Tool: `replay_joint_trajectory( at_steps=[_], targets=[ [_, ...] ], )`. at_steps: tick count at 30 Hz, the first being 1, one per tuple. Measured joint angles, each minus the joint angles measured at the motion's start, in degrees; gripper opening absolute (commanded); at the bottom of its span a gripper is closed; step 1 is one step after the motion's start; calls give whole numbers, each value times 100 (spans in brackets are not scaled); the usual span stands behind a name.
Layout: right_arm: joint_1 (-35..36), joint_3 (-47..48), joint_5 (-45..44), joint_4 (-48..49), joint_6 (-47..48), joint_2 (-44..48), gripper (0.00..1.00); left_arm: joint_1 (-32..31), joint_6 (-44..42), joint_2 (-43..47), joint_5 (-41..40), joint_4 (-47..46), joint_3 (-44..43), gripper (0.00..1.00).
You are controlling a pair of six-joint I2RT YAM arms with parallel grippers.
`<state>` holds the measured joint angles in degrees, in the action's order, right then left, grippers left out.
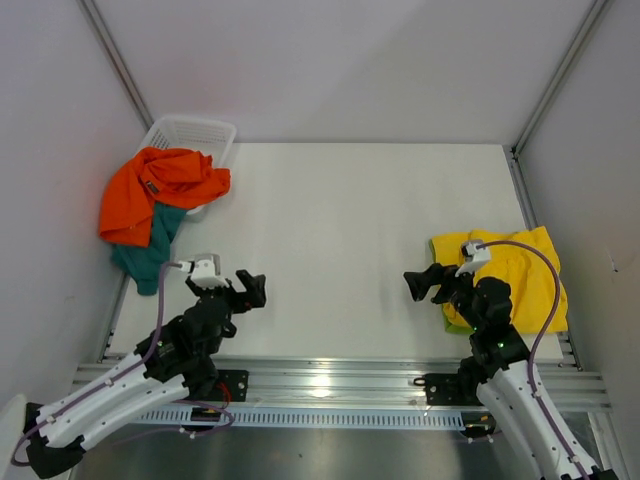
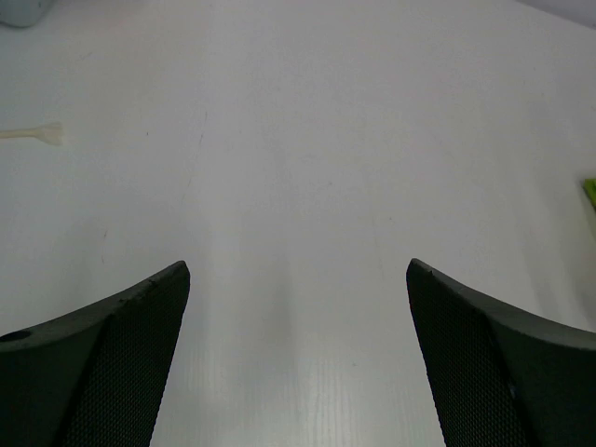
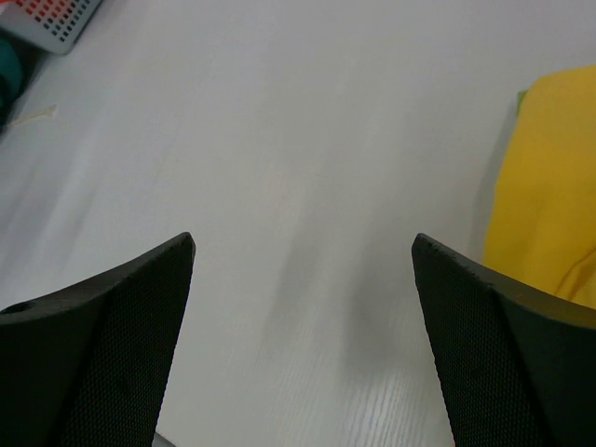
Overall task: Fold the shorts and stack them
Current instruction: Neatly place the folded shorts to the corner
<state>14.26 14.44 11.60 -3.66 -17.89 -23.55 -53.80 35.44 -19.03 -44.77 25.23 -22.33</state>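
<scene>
Folded yellow shorts (image 1: 520, 275) lie at the table's right side, with a lime green edge (image 1: 455, 323) showing beneath them. The yellow shorts also show at the right of the right wrist view (image 3: 549, 186). Orange shorts (image 1: 155, 190) hang crumpled over the front of the basket, above teal shorts (image 1: 150, 250) at the left edge. My left gripper (image 1: 250, 290) is open and empty over bare table (image 2: 298, 270). My right gripper (image 1: 418, 283) is open and empty, just left of the yellow shorts (image 3: 303, 247).
A white mesh basket (image 1: 195, 132) stands at the back left corner; its corner shows in the right wrist view (image 3: 56, 23). A small white strip (image 2: 33, 135) lies on the table. Grey walls and metal frame rails bound the table.
</scene>
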Motion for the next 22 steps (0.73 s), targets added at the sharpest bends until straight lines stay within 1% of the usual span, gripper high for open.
replay_joint_trajectory(
  at_steps=[3, 5, 12, 22],
  targets=[
    [144, -149, 101, 251, 0, 46, 99, 2, -166, 212, 96, -302, 474, 99],
    [186, -168, 168, 402, -2, 0, 100, 4, -245, 260, 179, -343, 623, 99],
    [264, -168, 387, 876, -2, -439, 100, 4, -372, 289, 299, -774, 704, 99],
    [321, -170, 393, 964, 0, -461, 99, 4, -446, 2, 304, -1021, 734, 99]
  ],
)
